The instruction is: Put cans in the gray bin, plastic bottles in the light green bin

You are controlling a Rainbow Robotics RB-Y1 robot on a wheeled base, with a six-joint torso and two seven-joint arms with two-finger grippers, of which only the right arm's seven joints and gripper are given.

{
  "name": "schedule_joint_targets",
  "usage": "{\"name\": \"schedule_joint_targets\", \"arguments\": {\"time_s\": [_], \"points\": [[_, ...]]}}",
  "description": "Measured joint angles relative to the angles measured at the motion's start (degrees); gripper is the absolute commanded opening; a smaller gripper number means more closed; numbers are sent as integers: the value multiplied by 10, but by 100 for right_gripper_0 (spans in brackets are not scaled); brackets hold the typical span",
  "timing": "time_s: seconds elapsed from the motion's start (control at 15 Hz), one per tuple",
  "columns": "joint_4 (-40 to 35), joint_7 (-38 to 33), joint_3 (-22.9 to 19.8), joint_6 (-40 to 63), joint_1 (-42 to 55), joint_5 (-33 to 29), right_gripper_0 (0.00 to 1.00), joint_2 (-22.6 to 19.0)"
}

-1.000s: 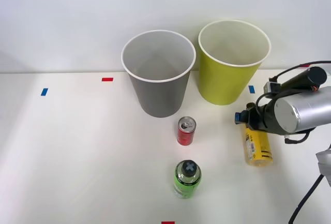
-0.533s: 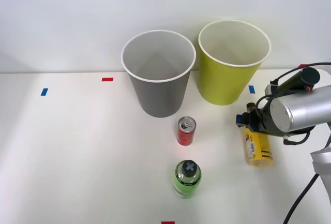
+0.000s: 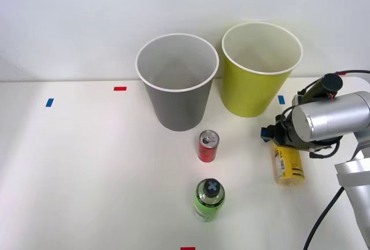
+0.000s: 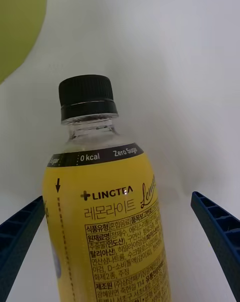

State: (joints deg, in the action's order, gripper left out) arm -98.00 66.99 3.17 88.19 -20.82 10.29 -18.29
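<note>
While both bins gape, right gripper point(image 4: 120, 262) straddles yellow bottle point(image 4: 105, 222)

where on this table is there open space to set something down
The table's left side, from the blue and red tape marks forward, is bare. Crowded: centre, where the gray bin, red can and green bottle line up, and right, where the tool straddles the yellow-labelled bottle near the light green bin.
</note>
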Motion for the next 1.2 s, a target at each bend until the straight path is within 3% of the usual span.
{"name": "schedule_joint_targets", "arguments": {"time_s": [0.6, 0.67, 0.8, 0.87, 1.2], "points": [[28, 2, 2, -25, 1, -7, 100, 4], [29, 3, 4, -27, 1, -8, 87, 5], [29, 7, 8, -28, 1, -11, 7, 5], [29, 9, 9, -28, 1, -13, 0, 5], [29, 19, 12, -28, 2, -16, 0, 6]]}}
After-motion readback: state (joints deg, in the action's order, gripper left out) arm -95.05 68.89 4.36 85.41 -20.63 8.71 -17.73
